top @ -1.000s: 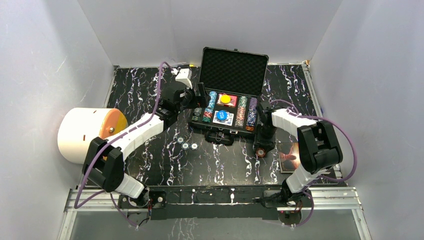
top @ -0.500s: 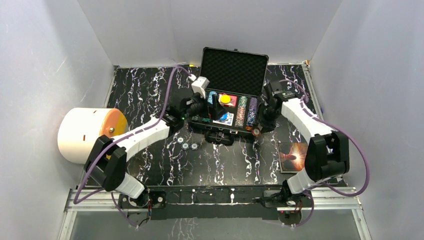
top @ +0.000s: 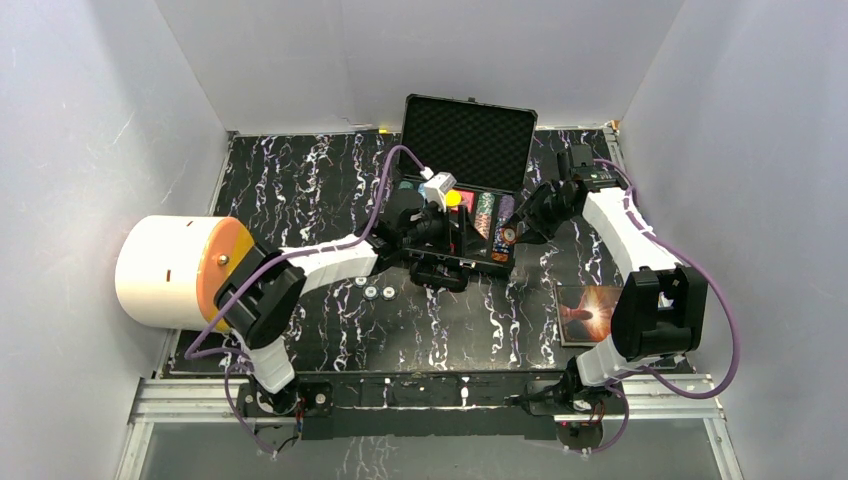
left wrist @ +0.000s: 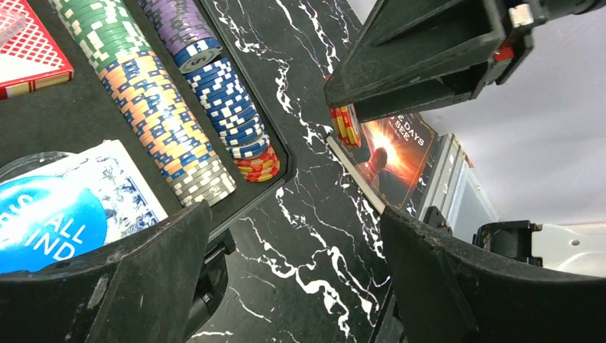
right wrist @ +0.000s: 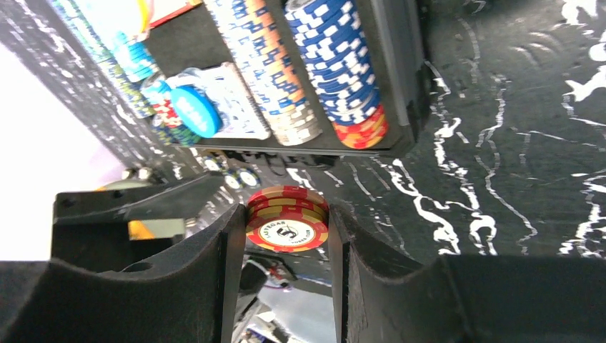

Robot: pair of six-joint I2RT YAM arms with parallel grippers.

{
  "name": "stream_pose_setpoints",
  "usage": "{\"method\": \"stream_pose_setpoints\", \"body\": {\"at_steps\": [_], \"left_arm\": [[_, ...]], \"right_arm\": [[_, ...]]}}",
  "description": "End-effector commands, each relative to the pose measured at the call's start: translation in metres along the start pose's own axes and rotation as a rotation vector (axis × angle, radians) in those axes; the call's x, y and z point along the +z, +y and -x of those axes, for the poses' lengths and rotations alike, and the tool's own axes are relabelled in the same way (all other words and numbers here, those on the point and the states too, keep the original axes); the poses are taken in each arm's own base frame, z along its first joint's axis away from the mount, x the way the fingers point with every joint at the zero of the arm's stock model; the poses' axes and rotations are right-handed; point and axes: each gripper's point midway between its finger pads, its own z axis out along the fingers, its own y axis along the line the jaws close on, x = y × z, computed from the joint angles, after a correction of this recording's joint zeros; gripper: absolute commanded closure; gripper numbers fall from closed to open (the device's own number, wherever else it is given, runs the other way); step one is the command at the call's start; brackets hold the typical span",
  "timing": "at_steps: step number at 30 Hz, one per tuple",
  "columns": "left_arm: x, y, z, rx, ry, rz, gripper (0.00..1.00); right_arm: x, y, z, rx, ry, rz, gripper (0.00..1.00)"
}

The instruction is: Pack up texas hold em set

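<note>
Progress check, top view first: case (top: 468, 140) sits open at the far middle of the surface (top: 300, 200), chip rows already in the tray. Three loose chips (top: 372, 291) lie near-left of it, not packed. Left wrist view: left fingers (left wrist: 143, 286) are spread wide with nothing between them, hovering by the tray's near-right corner; red deck (left wrist: 28, 53) and blue deck (left wrist: 114, 189) are in. Right wrist view: right fingers (right wrist: 200, 286) are clamped on a small red-and-yellow chip stack (right wrist: 287, 232), just off that same corner. I'd say mostly done. That stack, the strays and closing the lid are left.
</note>
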Motion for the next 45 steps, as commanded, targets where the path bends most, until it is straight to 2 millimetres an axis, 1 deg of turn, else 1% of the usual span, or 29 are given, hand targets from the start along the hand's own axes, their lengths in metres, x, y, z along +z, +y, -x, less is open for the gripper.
{"method": "stream_pose_setpoints", "body": {"at_steps": [1, 6, 11, 16, 19, 22, 26, 35, 37, 38, 39, 42, 43, 45], "left_arm": [[0.007, -0.034, 0.035, -0.007, -0.071, -0.119, 0.13], [0.019, -0.032, 0.036, -0.076, -0.083, -0.126, 0.13], [0.030, -0.027, 0.038, -0.146, -0.091, -0.101, 0.14], [0.037, -0.029, 0.040, -0.169, -0.091, -0.099, 0.21], [0.040, -0.028, 0.036, -0.176, -0.078, -0.086, 0.29], [0.042, -0.026, 0.038, -0.183, -0.087, -0.074, 0.36], [0.046, -0.034, 0.040, -0.157, -0.093, -0.100, 0.46], [0.054, -0.037, 0.035, -0.140, -0.077, -0.126, 0.85], [0.056, -0.038, 0.034, -0.127, -0.069, -0.139, 0.94], [0.056, -0.039, 0.033, -0.114, -0.066, -0.145, 1.00], [0.057, -0.040, 0.032, -0.098, -0.060, -0.153, 1.00], [0.053, -0.041, 0.028, -0.016, -0.048, -0.173, 1.00], [0.051, -0.041, 0.025, 0.017, -0.040, -0.182, 1.00], [0.046, -0.042, 0.018, 0.109, -0.016, -0.203, 1.00]], "right_arm": [[-0.014, 0.037, 0.000, 0.070, 0.017, 0.155, 0.71], [-0.018, 0.045, -0.003, 0.074, 0.044, 0.190, 0.71], [-0.019, 0.046, -0.005, 0.072, 0.048, 0.203, 0.70], [-0.019, 0.046, -0.006, 0.071, 0.052, 0.210, 0.70], [-0.017, 0.044, -0.007, 0.071, 0.052, 0.205, 0.70], [-0.015, 0.041, -0.008, 0.072, 0.057, 0.198, 0.69], [-0.012, 0.036, -0.010, 0.070, 0.063, 0.187, 0.69], [-0.009, 0.033, -0.011, 0.056, 0.065, 0.181, 0.69], [-0.009, 0.034, -0.009, 0.051, 0.059, 0.187, 0.66], [-0.009, 0.035, -0.008, 0.045, 0.055, 0.191, 0.62], [-0.009, 0.036, -0.006, 0.039, 0.046, 0.189, 0.57], [-0.014, 0.034, 0.009, 0.034, 0.002, 0.188, 0.38], [-0.016, 0.033, 0.016, 0.038, -0.014, 0.191, 0.35], [-0.022, 0.029, 0.031, 0.043, -0.049, 0.196, 0.34]]}}
